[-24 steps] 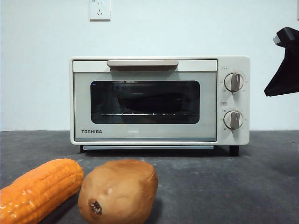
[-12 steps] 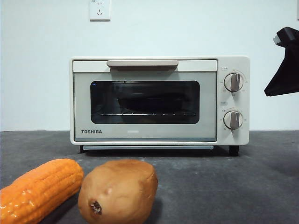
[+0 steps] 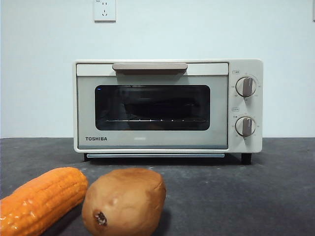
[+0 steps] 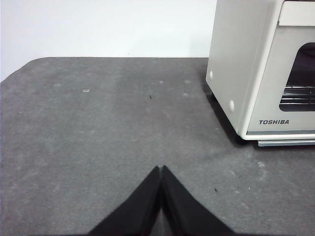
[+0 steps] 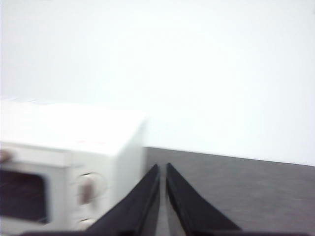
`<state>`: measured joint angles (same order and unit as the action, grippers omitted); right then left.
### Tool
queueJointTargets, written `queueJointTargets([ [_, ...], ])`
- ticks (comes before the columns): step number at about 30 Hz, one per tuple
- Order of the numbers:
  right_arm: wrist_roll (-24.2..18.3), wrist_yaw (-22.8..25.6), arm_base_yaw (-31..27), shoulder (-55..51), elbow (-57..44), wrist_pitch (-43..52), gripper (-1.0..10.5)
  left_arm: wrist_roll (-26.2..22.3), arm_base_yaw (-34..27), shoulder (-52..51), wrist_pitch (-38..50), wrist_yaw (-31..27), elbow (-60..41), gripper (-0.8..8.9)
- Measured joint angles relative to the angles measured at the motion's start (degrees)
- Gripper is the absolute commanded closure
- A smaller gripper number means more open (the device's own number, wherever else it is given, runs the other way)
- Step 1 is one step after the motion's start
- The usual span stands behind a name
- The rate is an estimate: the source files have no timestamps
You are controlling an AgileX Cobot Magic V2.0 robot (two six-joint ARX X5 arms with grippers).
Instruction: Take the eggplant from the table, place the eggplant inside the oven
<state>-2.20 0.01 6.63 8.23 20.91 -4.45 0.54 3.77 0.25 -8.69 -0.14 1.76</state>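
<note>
The cream Toshiba oven [image 3: 153, 140] stands at the back of the dark grey table [image 3: 236, 196] with its door closed. Behind its dark glass a long dark shape [image 3: 160, 105] rests on the wire rack; it looks like the eggplant, though dimly. No eggplant lies on the table. My left gripper [image 4: 161, 169] is shut and empty, low over bare table beside the oven [image 4: 246, 73]. My right gripper [image 5: 163, 168] is shut and empty, raised beside the knob end of the oven [image 5: 69, 142]; that picture is blurred. Neither gripper shows in the front view.
An orange corn cob [image 3: 42, 196] and a brown potato [image 3: 125, 201] lie side by side at the table's front left. A wall socket [image 3: 105, 10] sits on the white wall above the oven.
The black gripper that hung at the right edge of the front view has moved out of that view. The oven, corn and potato have not moved.
</note>
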Motion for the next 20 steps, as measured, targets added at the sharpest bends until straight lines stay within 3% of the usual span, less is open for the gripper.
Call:
queueJointTargets([
  [7,-0.42,-5.51,-7.87,-4.04,-8.50,-0.72,9.4,-0.02,-0.02,0.00,0.00,0.00,0.00,8.10],
  [11,-0.37,-9.07,-8.28,-5.40,-13.68,-0.90,9.4,-0.02,-0.02,0.00,0.00,0.00,0.00,8.10],
  [20,4.20,-9.29,-8.28,-7.85,-20.00,-3.76,9.4,-0.02,0.00,0.00,0.00,0.00,0.00,8.10],
])
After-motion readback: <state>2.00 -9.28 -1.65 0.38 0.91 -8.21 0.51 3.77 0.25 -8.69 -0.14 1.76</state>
